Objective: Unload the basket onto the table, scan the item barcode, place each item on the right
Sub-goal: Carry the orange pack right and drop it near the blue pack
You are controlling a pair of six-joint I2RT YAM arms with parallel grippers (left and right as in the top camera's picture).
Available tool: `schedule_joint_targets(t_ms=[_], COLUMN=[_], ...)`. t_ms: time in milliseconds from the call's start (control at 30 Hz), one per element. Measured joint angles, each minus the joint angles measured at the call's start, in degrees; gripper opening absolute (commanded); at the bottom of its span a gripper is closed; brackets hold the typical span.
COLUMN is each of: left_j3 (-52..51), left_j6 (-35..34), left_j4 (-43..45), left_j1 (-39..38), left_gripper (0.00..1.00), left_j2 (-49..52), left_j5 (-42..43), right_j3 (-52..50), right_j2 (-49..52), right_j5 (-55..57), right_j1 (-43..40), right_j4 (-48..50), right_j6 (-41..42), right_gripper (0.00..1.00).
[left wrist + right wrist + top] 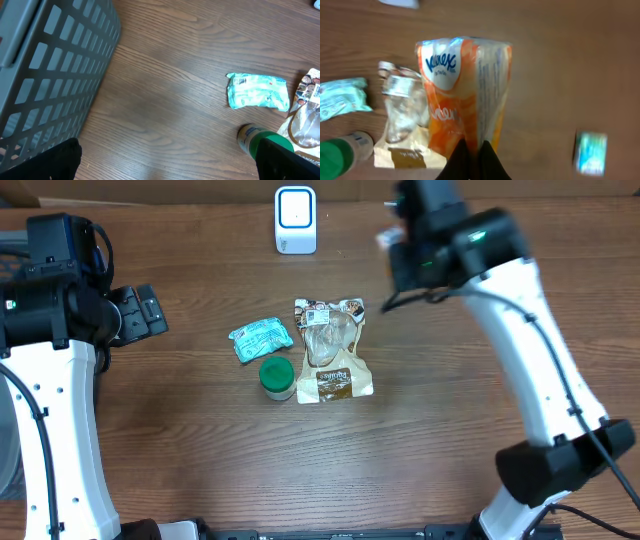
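The right pincer point(472, 156) is clamped on one narrow edge of the Kleenex tissue pack point(465, 90), held above the surface point(200, 440) to the right of the white scanner point(295, 220). So thin a pinch may let the pack swivel or slip, turning its barcode away. No barcode shows, and overhead the arm hides the pack. The left pincer point(175, 165) gapes empty, far left of the scanner.

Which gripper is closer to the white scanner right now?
Right. The right gripper, holding the tissue pack, hovers beside the scanner; the left gripper sits much farther away, on its other side.

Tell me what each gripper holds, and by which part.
Right gripper pinches the Kleenex pack by its near end, opposite the logo, jaws shut on it. Left gripper is open and holds nothing.
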Motion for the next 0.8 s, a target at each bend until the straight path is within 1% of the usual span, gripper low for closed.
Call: schedule_joint_targets(t_ms=[100,200,400,500,700,733,800], left_j3=[0.0,0.0,0.0,0.0,0.0,0.0,0.0], left_j6=[0.0,0.0,0.0,0.0,0.0,0.0,0.0], left_j4=[0.0,0.0,0.0,0.0,0.0,0.0,0.0], left_j1=[0.0,0.0,0.0,0.0,0.0,0.0,0.0], left_gripper=[1.00,0.99,1.00,1.00,1.00,1.00,1.00], left_j2=[0.0,0.0,0.0,0.0,0.0,0.0,0.0], left_j5=[0.0,0.0,0.0,0.0,0.0,0.0,0.0], right_j3=[-3.2,-10.0,-25.1,-30.4,-36.0,-36.5,-37.5], right_j2=[0.4,0.4,0.9,1.0,1.0,1.0,1.0], right_j5=[-4.3,-7.9,-11.4,-12.5,-13.4,-13.5,-13.8], right_j1=[-7.3,-14.2,-26.2,-30.7,-36.1,-36.7,-37.8], right_j4=[-0.5,3.6,12.2,14.9,17.6,18.0,18.4], right_j6=[2.8,5.2,8.9,9.5,10.4,10.6,11.4], right_gripper=[0.04,0.04,0.04,0.04,0.04,0.07,0.29])
